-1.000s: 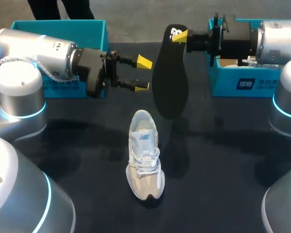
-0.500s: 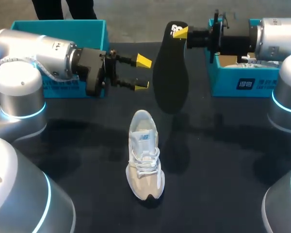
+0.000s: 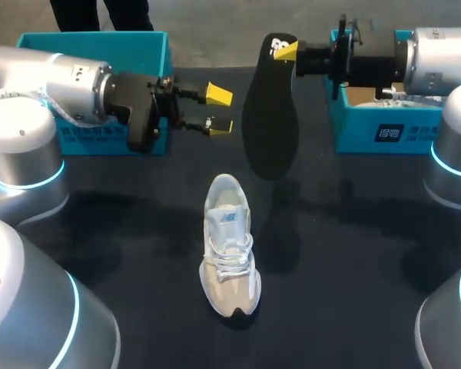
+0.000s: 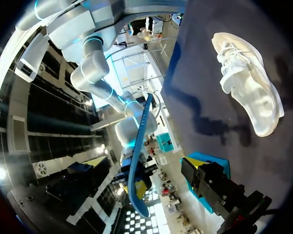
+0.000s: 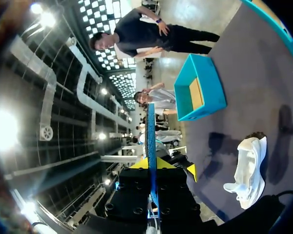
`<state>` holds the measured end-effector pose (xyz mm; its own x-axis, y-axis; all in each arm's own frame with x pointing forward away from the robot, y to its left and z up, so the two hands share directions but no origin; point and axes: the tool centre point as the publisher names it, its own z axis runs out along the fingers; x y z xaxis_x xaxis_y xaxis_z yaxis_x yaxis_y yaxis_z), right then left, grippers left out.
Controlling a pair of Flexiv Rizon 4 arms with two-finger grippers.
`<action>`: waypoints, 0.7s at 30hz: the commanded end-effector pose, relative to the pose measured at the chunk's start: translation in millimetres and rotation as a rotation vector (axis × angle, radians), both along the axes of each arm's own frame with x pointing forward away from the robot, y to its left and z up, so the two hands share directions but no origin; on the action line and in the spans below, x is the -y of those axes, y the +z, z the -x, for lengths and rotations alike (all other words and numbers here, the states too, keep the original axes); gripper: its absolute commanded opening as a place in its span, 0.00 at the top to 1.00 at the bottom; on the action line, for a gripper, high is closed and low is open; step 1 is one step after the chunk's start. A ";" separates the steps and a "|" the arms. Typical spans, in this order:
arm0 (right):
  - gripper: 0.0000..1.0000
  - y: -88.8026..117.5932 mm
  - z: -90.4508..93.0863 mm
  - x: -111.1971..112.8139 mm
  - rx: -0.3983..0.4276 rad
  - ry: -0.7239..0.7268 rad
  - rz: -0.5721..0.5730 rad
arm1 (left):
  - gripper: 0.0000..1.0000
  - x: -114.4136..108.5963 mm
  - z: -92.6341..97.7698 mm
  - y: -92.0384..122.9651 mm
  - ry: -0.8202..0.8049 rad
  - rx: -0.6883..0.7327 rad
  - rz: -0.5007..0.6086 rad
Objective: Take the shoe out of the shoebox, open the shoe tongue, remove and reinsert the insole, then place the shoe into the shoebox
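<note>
Right pincer (image 3: 283, 52) clenches the black insole (image 3: 269, 131) — apparently by its heel — hanging it over the worktop (image 3: 353, 231), on the far side of the pale shoe (image 3: 229, 246); left pincer (image 3: 220, 110), released, sits just left of the insole.

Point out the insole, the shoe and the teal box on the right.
insole (image 3: 269, 131): head view, middle of its black face.
shoe (image 3: 229, 260): head view, on the laces.
teal box on the right (image 3: 353, 137): head view, its front wall.

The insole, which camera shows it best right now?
The head view: the insole hangs whole and face-on from the right gripper, clamped at its heel end. Both wrist views catch it only edge-on, as a thin blue strip.
</note>
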<state>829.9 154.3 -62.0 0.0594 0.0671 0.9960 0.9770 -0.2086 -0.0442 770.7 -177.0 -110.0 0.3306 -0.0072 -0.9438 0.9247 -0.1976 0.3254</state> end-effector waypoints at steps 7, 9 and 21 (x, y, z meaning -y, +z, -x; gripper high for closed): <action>1.00 -0.6 -0.9 -2.2 0.000 -0.001 0.001 | 0.00 17.1 7.7 2.5 -0.026 0.018 0.056; 1.00 -0.6 -0.9 -2.2 0.000 -0.001 0.001 | 0.02 19.7 10.2 4.2 -0.031 0.019 0.064; 1.00 -0.6 -0.9 -2.2 0.000 -0.001 0.001 | 0.35 28.8 16.9 10.8 0.022 -0.003 0.094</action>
